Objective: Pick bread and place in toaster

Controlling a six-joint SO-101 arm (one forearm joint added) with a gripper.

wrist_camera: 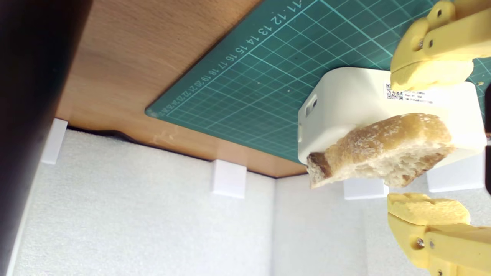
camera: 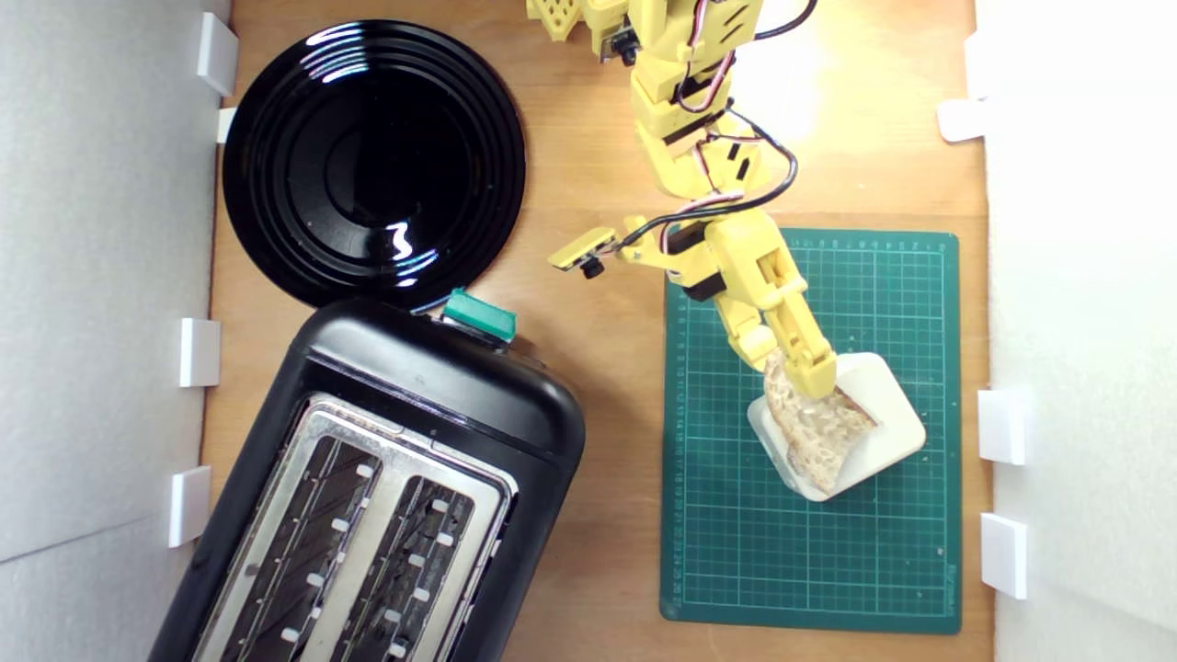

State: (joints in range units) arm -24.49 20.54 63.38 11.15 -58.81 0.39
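Bread [camera: 818,428] lies on the cream-white block [camera: 887,414] on the green cutting mat [camera: 736,552], well right of the toaster [camera: 441,386] in the exterior view. Tool [wrist_camera: 429,143] open, its jaws straddling the slice without touching. The mat's edge scale reads 11–22; the block's label is illegible.

The yellow arm [camera: 685,138] reaches down from the top centre of the exterior view toward the lower right. Its gripper [wrist_camera: 427,143] has both fingers [wrist_camera: 429,74] spread apart, a wide gap between them.
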